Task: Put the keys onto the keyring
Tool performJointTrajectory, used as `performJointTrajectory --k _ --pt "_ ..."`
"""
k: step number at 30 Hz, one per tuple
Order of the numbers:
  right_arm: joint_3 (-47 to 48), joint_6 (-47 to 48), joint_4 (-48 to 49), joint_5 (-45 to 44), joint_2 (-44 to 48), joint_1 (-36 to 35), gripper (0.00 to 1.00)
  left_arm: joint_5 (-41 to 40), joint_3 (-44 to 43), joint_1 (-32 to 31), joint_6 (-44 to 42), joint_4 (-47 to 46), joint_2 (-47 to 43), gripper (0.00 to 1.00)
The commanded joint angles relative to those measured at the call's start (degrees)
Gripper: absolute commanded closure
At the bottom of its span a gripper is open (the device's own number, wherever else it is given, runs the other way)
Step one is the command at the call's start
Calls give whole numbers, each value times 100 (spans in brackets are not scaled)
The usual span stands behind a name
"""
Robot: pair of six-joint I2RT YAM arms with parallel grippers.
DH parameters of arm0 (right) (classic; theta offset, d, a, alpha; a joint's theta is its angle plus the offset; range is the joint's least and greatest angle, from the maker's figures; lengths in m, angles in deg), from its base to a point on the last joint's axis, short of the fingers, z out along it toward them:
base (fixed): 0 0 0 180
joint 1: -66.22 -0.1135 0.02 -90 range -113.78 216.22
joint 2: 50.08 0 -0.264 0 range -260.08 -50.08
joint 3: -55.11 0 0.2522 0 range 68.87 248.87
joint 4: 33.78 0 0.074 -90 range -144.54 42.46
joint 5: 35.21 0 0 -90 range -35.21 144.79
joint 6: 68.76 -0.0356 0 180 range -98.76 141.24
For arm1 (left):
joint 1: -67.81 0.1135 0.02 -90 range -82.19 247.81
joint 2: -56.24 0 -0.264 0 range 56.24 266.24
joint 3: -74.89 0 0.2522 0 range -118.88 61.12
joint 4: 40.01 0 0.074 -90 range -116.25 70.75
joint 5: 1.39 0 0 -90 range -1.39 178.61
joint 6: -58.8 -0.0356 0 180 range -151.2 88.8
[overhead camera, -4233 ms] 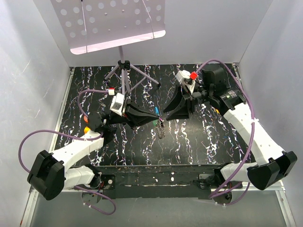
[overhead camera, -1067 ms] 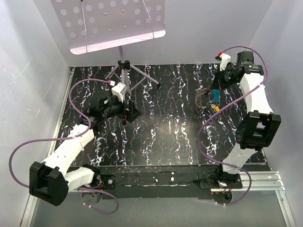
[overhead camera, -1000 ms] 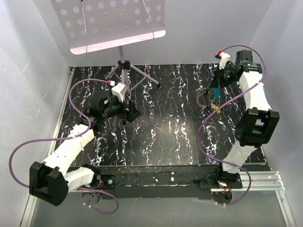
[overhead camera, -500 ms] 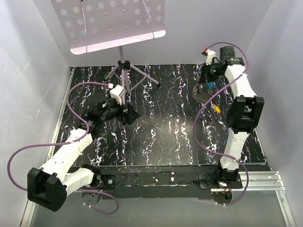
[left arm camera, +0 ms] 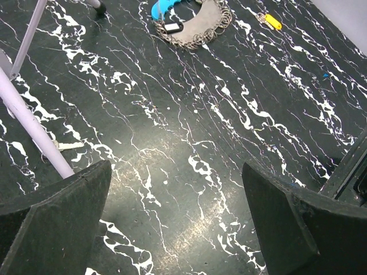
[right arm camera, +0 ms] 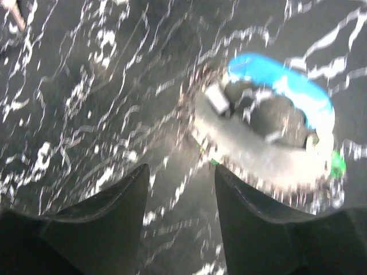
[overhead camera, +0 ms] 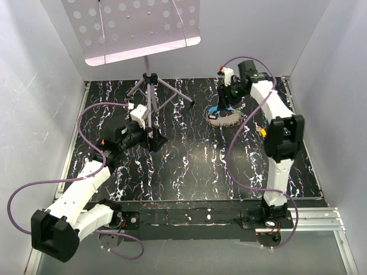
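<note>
Swinging leftward along the far side of the marbled mat (overhead camera: 189,166), the right gripper (overhead camera: 225,102) has carried the keyring (overhead camera: 222,118) from the far right corner toward the middle and parted its fingers. The keyring lies released on the mat just beyond them, probably placed where both arms can reach. The left gripper (left arm camera: 172,217) hangs wide apart and empty, well short of it. A blue band (left arm camera: 162,8) curves along a grey loop of small rings; single keys cannot be told.
</note>
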Motion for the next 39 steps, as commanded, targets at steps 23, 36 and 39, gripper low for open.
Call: performJointTrajectory --k 23,36,39 --pt "-6797 -1162 3159 3019 6828 2020 23 -449 -401 76 1628 1195 -1357 2" --pt "-6332 -1672 1597 1684 7426 2231 19 -731 -481 67 1224 2031 -1832 2" --pt "-6182 -1717 1480 1621 7531 2214 15 -775 -534 76 1189 2093 -1937 2"
